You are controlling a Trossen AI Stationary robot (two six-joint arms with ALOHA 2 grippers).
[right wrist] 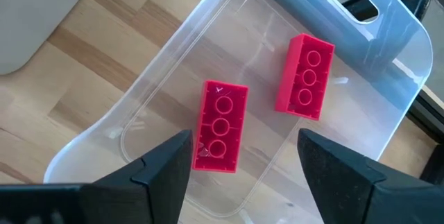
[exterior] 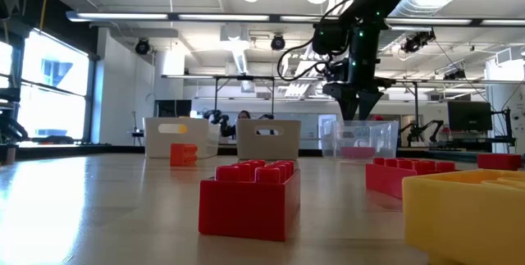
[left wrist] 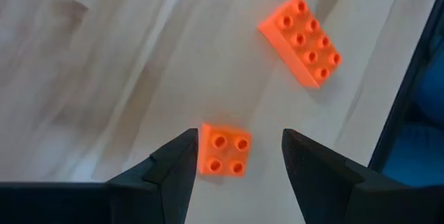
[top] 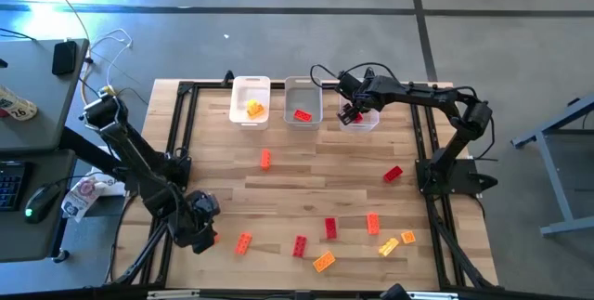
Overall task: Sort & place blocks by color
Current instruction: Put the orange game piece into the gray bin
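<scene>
Wooden table [top: 306, 165]: holds all items.
Bins, far edge: white bin [top: 251, 87] (two yellow blocks [top: 253, 109]); grey bin [top: 302, 96] (one red block [top: 303, 114]); clear bin [right wrist: 388, 37] (two red blocks [right wrist: 220, 127]).
Right gripper [right wrist: 243, 161]: released, above clear bin.
Left gripper [left wrist: 236, 158]: parted, straddling small orange block [left wrist: 225, 150], near-left corner.
Loose blocks [top: 329, 228]: scattered mostly along near edge.

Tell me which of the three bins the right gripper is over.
The clear bin, the rightmost in the row, holding two red blocks. The right gripper hovers open above it; the others are opaque.
</scene>
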